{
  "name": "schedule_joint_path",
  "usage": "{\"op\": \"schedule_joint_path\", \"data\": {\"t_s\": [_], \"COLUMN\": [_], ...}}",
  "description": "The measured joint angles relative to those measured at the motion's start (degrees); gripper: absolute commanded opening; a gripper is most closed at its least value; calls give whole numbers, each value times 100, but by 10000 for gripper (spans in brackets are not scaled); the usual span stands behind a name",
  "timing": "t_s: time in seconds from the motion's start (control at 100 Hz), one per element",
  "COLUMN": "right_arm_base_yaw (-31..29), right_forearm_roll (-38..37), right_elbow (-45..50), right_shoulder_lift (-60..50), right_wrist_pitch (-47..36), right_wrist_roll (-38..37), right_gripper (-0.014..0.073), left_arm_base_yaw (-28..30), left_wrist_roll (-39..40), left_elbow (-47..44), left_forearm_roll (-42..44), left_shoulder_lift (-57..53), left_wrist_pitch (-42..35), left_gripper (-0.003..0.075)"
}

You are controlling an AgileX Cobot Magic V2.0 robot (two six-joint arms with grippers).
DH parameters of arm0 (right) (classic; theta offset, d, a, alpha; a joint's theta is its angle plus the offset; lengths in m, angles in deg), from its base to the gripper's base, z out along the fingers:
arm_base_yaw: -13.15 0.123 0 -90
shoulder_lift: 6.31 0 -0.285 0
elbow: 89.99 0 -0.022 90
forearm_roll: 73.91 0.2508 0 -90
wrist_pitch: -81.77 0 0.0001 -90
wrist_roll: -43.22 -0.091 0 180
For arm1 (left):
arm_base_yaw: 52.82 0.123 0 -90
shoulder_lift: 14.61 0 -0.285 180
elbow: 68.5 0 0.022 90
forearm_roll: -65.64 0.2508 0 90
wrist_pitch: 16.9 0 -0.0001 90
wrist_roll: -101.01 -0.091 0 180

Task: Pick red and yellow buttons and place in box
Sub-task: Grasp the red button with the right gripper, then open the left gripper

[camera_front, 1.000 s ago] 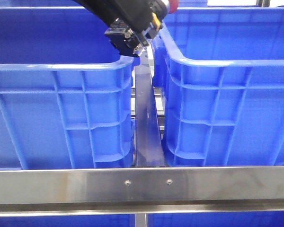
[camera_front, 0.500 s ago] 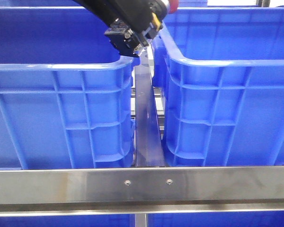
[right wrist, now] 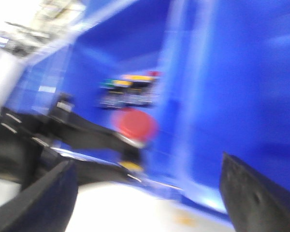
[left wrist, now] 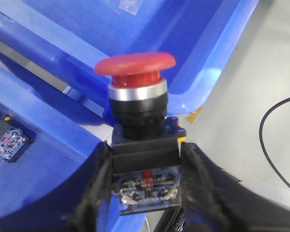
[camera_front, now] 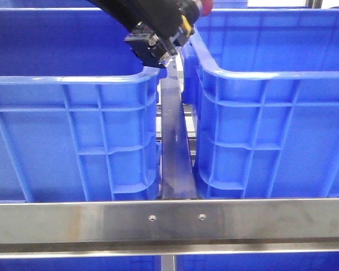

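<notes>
Two blue crates fill the front view, a steel rail across the bottom. At the top centre, over the gap between them, the left pincer [left wrist: 145, 193] is clamped on the black body of a red button [left wrist: 135, 72], cap pointing away from the fingers. The box [camera_front: 271, 73] at the right lies just beside the cap, so a short reach rightward should clear its rim. The right pincer [right wrist: 145, 193] stands wide and empty, its view blurred.
</notes>
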Motion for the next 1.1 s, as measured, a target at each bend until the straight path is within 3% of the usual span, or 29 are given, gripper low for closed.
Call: {"op": "schedule_joint_path", "data": {"t_s": [0.15,0.45,1.1], "right_arm_base_yaw": [53,770,1373], "right_forearm_roll": [904,1381,2323], "right_elbow": [-2,-12,-82], "right_shoulder_lift": [764,1769,2133], "right_wrist_pitch": [144,173,-20], "right_wrist_roll": [420,858,1441], "right_gripper": [610,610,610], "left_arm_base_yaw": [0,0,0], "left_wrist_roll": [0,0,0], "left_elbow": [0,0,0], "left_forearm_roll": [0,0,0], "left_shoulder_lift": [0,0,0], "left_wrist_pitch": [0,0,0], "left_gripper": [-20,-20,-20]}}
